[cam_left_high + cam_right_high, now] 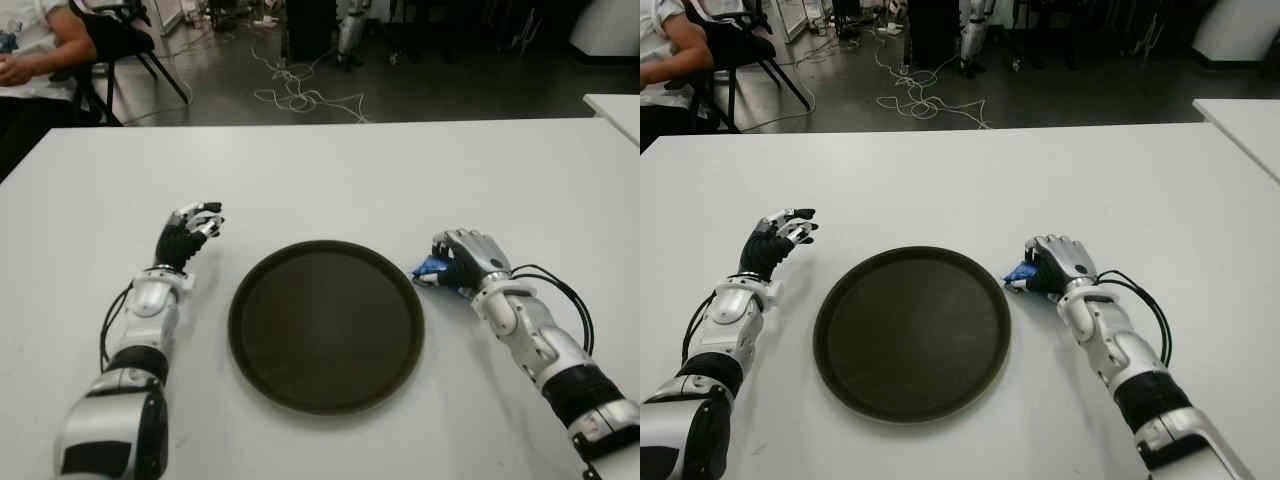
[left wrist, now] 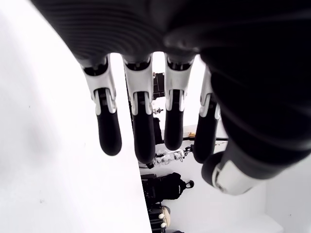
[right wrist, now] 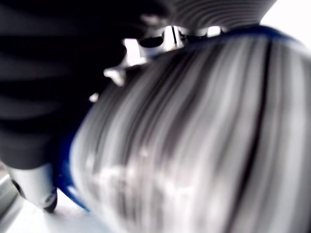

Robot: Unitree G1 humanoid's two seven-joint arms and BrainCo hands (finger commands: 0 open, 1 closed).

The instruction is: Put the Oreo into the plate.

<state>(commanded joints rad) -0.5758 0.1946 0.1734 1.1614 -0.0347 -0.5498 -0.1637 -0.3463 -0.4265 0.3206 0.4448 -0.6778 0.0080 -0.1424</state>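
Note:
A round dark brown plate (image 1: 326,325) lies on the white table (image 1: 400,180) in front of me, with nothing in it. Just past its right rim my right hand (image 1: 458,262) is curled around a blue Oreo packet (image 1: 430,268), whose blue corner sticks out toward the plate. In the right wrist view the packet (image 3: 194,136) fills the frame, pressed against the palm and fingers. My left hand (image 1: 188,234) shows to the left of the plate with its fingers (image 2: 141,121) relaxed and spread, holding nothing.
A seated person (image 1: 35,50) and a black chair (image 1: 125,45) are beyond the table's far left corner. Cables (image 1: 300,95) lie on the floor behind the table. Another white table's corner (image 1: 615,110) shows at the far right.

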